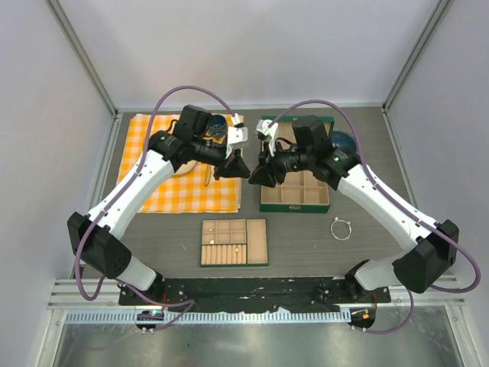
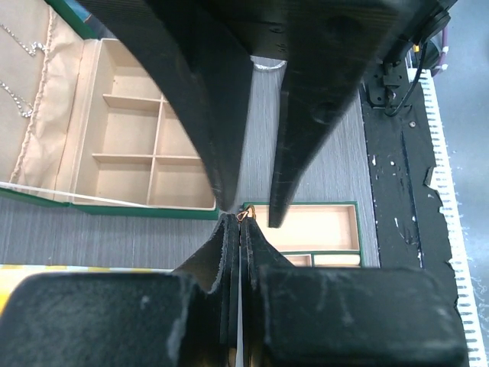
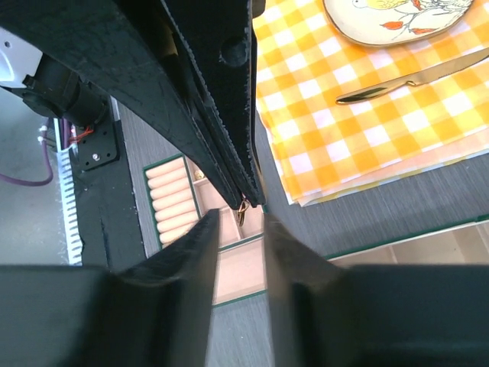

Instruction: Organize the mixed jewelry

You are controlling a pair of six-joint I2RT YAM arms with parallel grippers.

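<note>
On the near strip of the desk (image 1: 306, 248) a small tan tray (image 1: 257, 237) lies flat, its ribbed ring rolls on the near half and open compartments behind. A couple of tiny specks sit in it, too small to name. To its right, well apart, the silver bracelet loop (image 1: 341, 228) lies flat on the bare desk. It is a round hoop with no clear long axis.

Above the gap behind the tray the two arms meet tip to tip. The left claw (image 2: 238, 223) is clamped tight, pads pressed together, pinching a tiny gold earring (image 3: 243, 208) at its very tips. The earring shows nearly edge-on as a narrow sliver. Its long axis runs on in line with the left claw's fingers, and its free end points into the mouth of the right claw (image 3: 241, 222). The right claw stands partly open, one finger on either side of the earring. Whether they touch it cannot be told.

Beyond on the right is a larger green-edged box (image 1: 294, 197) of tan compartments, with a thin silver chain (image 2: 17, 46) on its padded lid. On the left an orange checked cloth (image 1: 191, 195) carries a patterned plate (image 3: 397, 19) and a knife (image 3: 412, 80) lying beside it.
</note>
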